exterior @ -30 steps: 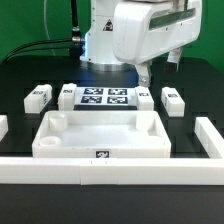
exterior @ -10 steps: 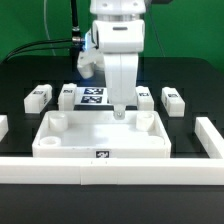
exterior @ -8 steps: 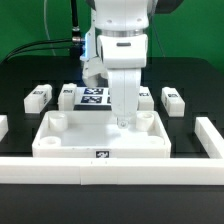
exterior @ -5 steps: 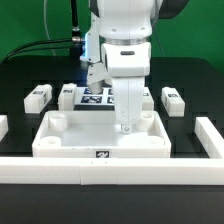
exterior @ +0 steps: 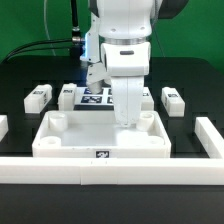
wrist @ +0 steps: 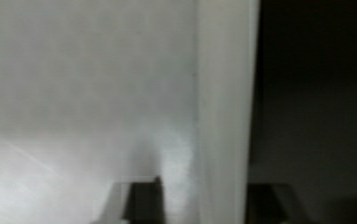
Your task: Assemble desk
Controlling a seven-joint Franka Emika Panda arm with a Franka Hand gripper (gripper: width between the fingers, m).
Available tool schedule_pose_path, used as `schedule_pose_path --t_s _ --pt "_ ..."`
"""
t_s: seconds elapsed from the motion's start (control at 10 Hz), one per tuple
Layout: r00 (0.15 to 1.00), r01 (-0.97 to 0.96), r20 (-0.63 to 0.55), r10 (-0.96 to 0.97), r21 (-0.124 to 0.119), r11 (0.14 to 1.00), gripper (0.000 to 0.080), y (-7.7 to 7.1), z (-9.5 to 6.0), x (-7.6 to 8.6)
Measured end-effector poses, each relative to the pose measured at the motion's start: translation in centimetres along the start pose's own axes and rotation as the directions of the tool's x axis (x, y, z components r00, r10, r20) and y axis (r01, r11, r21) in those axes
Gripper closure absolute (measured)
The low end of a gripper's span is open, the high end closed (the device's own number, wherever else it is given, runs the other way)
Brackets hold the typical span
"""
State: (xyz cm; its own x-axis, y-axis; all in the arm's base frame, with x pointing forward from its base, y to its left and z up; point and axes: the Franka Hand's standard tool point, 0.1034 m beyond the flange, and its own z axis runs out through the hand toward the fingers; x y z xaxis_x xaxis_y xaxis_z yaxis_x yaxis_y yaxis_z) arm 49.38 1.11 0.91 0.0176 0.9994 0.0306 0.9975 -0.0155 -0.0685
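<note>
The desk tray [exterior: 60, 150] is judged light, stiff and slippery, best pinched on its thin far rim. The tool [exterior: 127, 121] is seen there; its closure cannot be told.

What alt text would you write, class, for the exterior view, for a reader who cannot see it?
A white robot arm's gripper points down at the far rim of a white tray-like tabletop on a black table. Four white tagged legs lie behind the tabletop, two on each side of the marker board.
</note>
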Motion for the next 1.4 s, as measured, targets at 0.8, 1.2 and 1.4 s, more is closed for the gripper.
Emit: schedule_pose_path --t_s 0.8,1.2,1.4 --pt "1.000 -0.002 -0.003 0.002 -0.011 1.000 0.0742 0.5 -0.2 0.6" --pt "0.999 0.030 -0.023 -0.031 -0.037 0.999 0.0742 2.0 0.0 3.3" --pt "0.999 0.004 -0.033 -0.005 -0.037 0.999 0.0741 2.4 0.0 4.5"
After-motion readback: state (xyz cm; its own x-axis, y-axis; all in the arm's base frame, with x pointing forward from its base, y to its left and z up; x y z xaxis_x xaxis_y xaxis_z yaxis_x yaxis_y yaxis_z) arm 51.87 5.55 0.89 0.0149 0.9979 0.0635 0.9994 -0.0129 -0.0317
